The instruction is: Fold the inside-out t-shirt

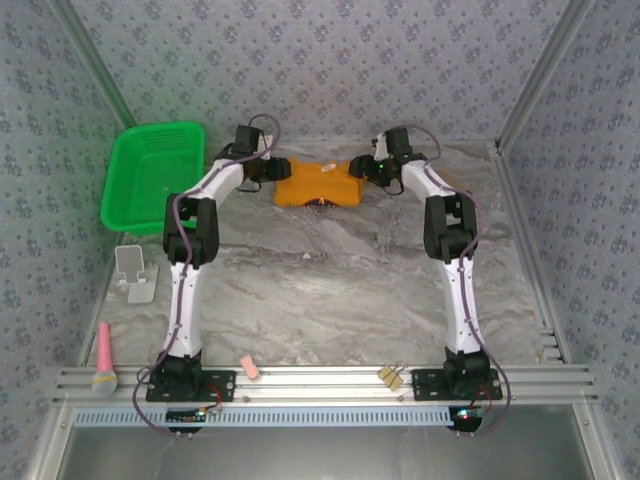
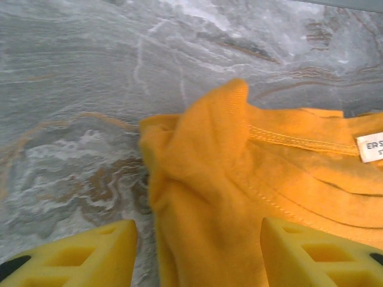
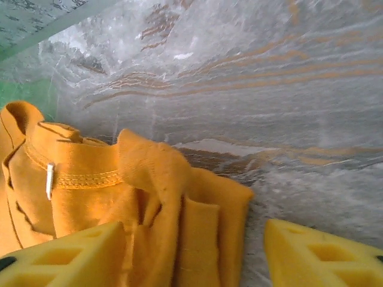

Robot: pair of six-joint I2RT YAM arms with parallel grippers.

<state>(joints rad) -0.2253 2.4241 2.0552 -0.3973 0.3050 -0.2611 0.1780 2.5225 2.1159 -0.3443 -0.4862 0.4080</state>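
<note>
The inside-out t-shirt point(image 1: 318, 186) lies as a compact orange-yellow folded bundle at the far middle of the table. My left gripper point(image 1: 262, 168) stands at its left end and my right gripper point(image 1: 372, 170) at its right end. In the left wrist view the shirt point(image 2: 239, 197) shows its neck seam and white tag point(image 2: 371, 146); my left gripper point(image 2: 198, 254) is open, the cloth's bunched edge lying loose between the yellow fingers point(image 2: 90, 254). In the right wrist view the shirt's folded edge point(image 3: 179, 221) lies between the fingers of my open right gripper point(image 3: 194, 254), untouched by them.
A green plastic basket point(image 1: 152, 175) stands at the far left. A small white stand point(image 1: 135, 272) sits on the left side, a pink microphone point(image 1: 104, 358) at the near left. A pink eraser point(image 1: 250, 368) and binder clips point(image 1: 391, 376) rest on the front rail point(image 1: 320, 385).
</note>
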